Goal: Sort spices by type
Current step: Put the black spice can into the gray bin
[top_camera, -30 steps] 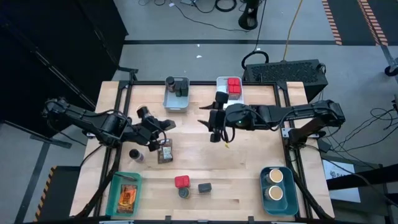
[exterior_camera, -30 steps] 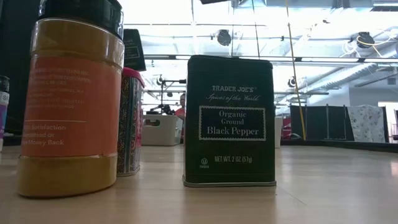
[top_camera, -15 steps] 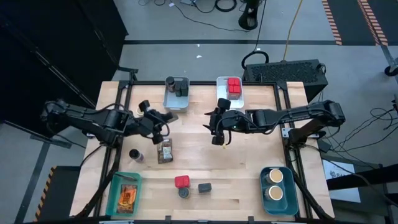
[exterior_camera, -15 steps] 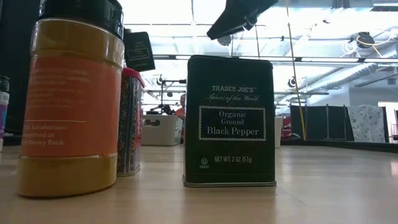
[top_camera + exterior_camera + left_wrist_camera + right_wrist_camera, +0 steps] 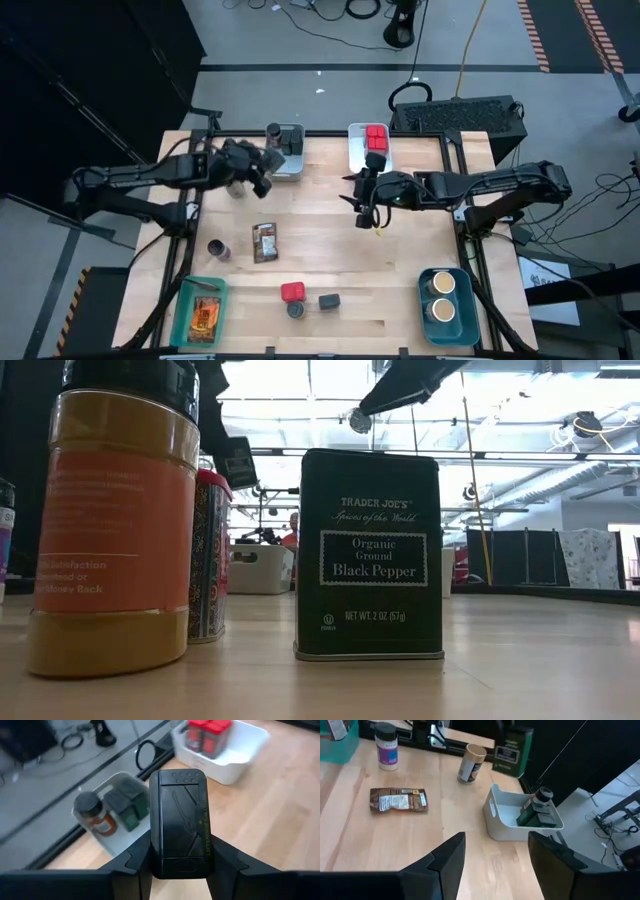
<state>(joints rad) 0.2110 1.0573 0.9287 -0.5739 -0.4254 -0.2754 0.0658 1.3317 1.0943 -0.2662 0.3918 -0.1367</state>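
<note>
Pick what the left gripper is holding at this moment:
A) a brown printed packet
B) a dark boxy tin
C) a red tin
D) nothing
B: in the left wrist view the left gripper has its fingers closed on either side of a dark boxy tin, carried above the grey bin that holds similar dark tins; the brown packet lies alone on the table.

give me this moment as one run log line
left gripper: shut on dark tin, above grey bin | right gripper: open, empty, mid-table | loose: brown packet
</note>
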